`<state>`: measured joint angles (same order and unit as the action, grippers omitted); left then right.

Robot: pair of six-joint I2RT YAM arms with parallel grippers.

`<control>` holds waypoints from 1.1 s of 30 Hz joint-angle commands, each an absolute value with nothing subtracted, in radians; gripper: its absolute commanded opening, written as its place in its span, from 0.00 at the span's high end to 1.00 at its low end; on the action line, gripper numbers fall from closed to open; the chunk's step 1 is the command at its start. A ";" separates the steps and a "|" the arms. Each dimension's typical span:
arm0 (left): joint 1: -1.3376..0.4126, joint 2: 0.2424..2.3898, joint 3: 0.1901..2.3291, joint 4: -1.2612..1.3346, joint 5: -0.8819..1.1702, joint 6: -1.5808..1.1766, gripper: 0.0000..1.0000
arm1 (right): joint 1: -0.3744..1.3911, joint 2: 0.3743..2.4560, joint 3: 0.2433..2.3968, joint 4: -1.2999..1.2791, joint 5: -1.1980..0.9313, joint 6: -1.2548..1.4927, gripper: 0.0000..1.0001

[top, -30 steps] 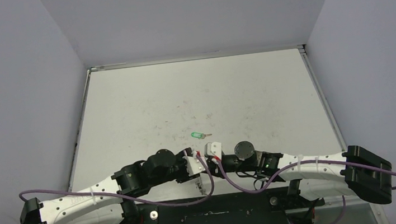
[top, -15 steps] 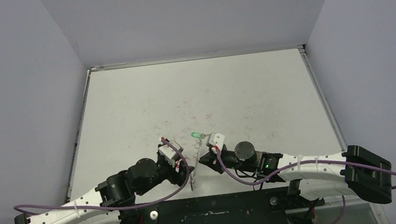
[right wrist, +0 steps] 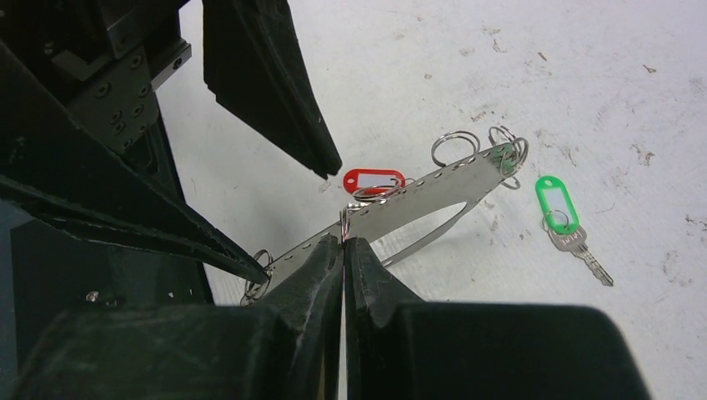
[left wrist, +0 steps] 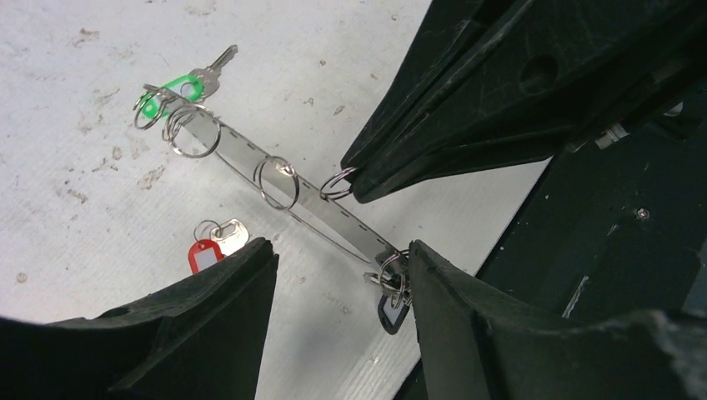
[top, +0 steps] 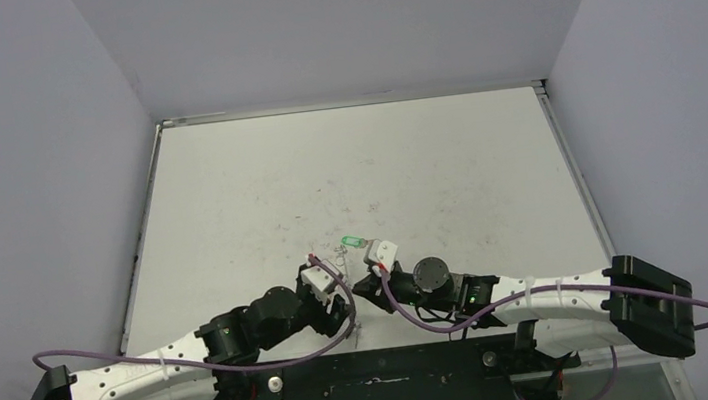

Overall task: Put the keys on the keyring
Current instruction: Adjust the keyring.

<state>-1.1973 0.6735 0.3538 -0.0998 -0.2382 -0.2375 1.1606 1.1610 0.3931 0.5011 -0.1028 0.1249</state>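
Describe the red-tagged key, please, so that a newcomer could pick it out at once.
Near the front edge of the table, a perforated metal keyring fringed with rings is pinched by the right gripper. Beside its middle, on the side of the left gripper, lies a small silver key. Its red tag distinguishes it from the green-tagged key at the keyring's far end.
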 commanded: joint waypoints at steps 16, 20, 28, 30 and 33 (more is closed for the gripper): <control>-1.202 0.690 0.404 -0.141 -0.302 -0.209 0.62 | 1.189 1.161 0.453 0.536 -0.081 0.102 1.00; -1.202 0.707 0.403 -0.143 -0.325 -0.198 0.46 | 1.192 1.170 0.451 0.541 -0.084 0.100 1.00; -1.201 0.749 0.408 -0.129 -0.330 -0.124 0.58 | 1.191 1.187 0.453 0.555 -0.084 0.095 1.00; -1.201 0.755 0.410 -0.127 -0.328 -0.110 0.63 | 1.191 1.195 0.458 0.552 -0.088 0.085 1.00; -1.201 0.754 0.410 -0.122 -0.313 -0.088 0.68 | 1.190 1.215 0.479 0.525 -0.112 0.053 1.00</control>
